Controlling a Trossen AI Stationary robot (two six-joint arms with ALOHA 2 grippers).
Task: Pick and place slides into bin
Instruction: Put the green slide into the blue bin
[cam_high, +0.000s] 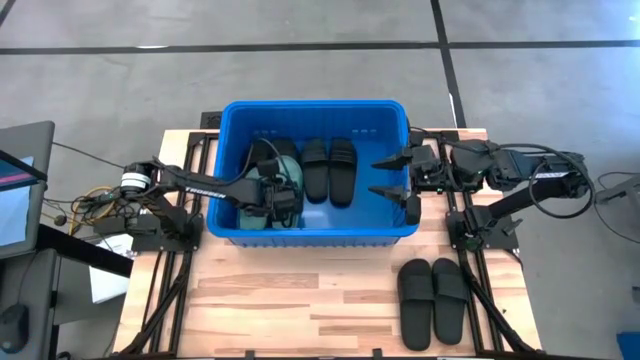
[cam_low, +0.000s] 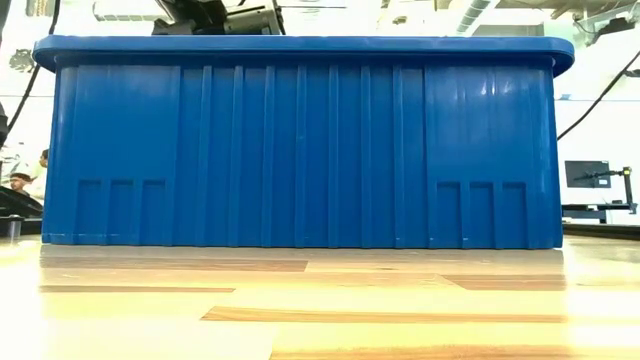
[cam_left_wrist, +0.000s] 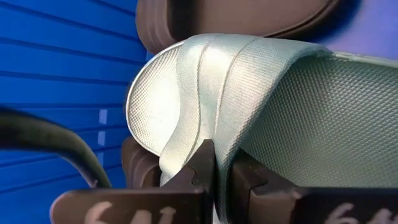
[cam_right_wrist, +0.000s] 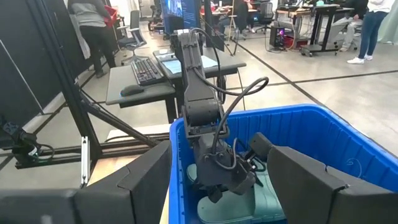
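The left tool (cam_high: 268, 196) reaches down into the left part of the blue bin (cam_high: 232, 118), which stands at the back middle of the wooden surface (cam_high: 300, 290). Its fingers (cam_left_wrist: 202, 168) are pinched tight on the edge of the strap of a green slide (cam_left_wrist: 261, 106), seen close up in the left wrist view, with a black slide (cam_left_wrist: 236, 15) just beyond it against the bin's ribbed wall. From above, the green slide (cam_high: 290, 172) lies at the bin's left side, partly hidden under the arm, with dark shapes beside it that cannot be made out clearly.

In the middle of the bin a pair of black slides (cam_high: 329, 168) lies flat, side by side.

From the low view only the bin's front wall (cam_low: 300, 150) shows, filling most of the picture.

The right tool (cam_high: 393, 178) hovers at the bin's right rim, its fingers spread wide and holding nothing. Its wrist view looks across the bin (cam_right_wrist: 323, 134) at the left arm (cam_right_wrist: 199, 93) bent down over the green slide (cam_right_wrist: 261, 202).

On the surface in front of the bin, toward the right, two more black slides (cam_high: 432, 300) sit together, touching, well apart from both tools.
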